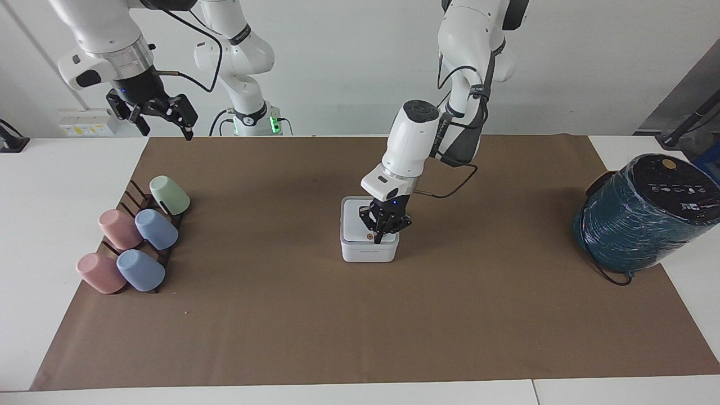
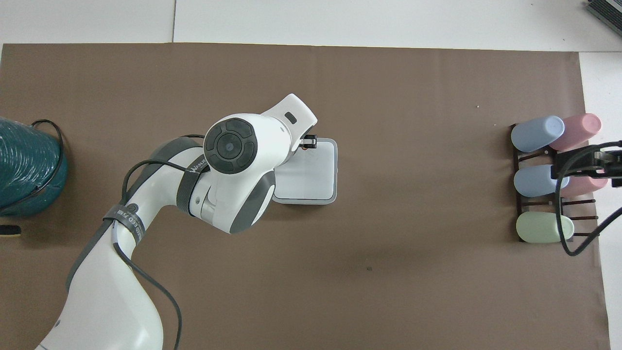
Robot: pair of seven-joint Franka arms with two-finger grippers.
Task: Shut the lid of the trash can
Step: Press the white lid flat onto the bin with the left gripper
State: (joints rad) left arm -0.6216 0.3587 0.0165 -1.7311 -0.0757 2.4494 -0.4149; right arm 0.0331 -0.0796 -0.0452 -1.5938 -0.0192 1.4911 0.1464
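Note:
The white cube trash can [image 1: 368,253] stands mid-table on the brown mat; it also shows in the overhead view [image 2: 334,192]. Its white lid [image 1: 354,222] lies flat on the grey rim, orange dot upward. My left gripper [image 1: 378,240] is shut. Its tips rest on the lid beside the dot, at the edge farther from the robots. In the overhead view the left arm covers part of the lid [image 2: 318,170], and only the left gripper's tip [image 2: 309,142] shows. My right gripper [image 1: 167,130] waits open, raised over the cup rack.
A dark rack with several pastel cups [image 1: 138,242] lies at the right arm's end; the overhead view shows it too [image 2: 539,180]. A large teal wrapped cylinder [image 1: 641,219] with a black cable stands at the left arm's end.

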